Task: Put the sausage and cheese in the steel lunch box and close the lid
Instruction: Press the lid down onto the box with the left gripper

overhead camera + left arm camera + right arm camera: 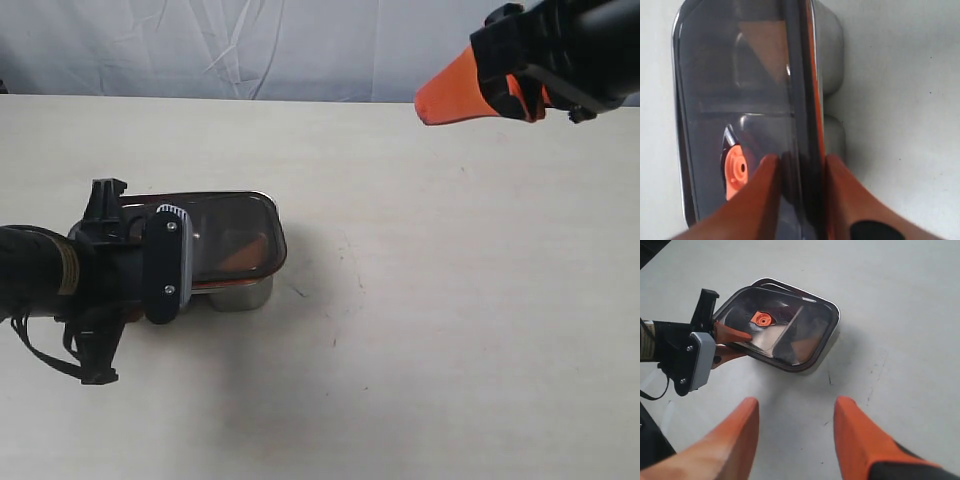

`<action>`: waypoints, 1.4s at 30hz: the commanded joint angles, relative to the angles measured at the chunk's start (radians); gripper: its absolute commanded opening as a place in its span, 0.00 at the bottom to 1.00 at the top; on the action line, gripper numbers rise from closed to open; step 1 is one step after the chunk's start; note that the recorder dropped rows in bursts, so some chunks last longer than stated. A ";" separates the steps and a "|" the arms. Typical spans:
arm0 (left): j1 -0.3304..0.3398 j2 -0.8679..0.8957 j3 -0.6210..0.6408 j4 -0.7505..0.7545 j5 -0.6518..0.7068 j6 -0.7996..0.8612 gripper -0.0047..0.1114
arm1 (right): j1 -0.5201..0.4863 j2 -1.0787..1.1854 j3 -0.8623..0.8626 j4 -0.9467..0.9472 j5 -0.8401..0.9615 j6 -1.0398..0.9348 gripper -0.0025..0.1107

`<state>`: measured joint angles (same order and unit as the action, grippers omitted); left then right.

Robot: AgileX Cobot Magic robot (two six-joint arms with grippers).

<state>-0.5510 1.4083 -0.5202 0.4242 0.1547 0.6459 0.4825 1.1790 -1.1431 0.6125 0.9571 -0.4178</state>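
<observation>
Two fingers of the left hand straddle the lid rim, pinch unclear

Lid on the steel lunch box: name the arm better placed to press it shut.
Left, probably. The left gripper straddles the rim of the lid right over the steel lunch box, so a short move should seat it. The right gripper hangs open, well away from the box.
</observation>
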 commanded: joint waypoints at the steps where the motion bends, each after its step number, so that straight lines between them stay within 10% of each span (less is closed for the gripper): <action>1: 0.001 0.057 0.013 -0.004 0.078 -0.018 0.04 | -0.004 -0.007 0.003 0.006 0.007 -0.010 0.43; 10: 0.001 0.063 0.013 0.001 0.078 -0.018 0.05 | -0.004 -0.007 0.003 0.006 0.013 -0.012 0.43; 22: 0.001 0.063 0.013 0.002 0.099 -0.018 0.34 | -0.004 -0.007 0.003 0.010 0.022 -0.020 0.43; 42: 0.001 0.031 0.013 0.074 0.117 -0.043 0.34 | -0.004 -0.007 0.003 0.018 0.023 -0.027 0.43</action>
<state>-0.5510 1.4333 -0.5223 0.4870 0.1863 0.6288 0.4825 1.1790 -1.1423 0.6254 0.9785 -0.4345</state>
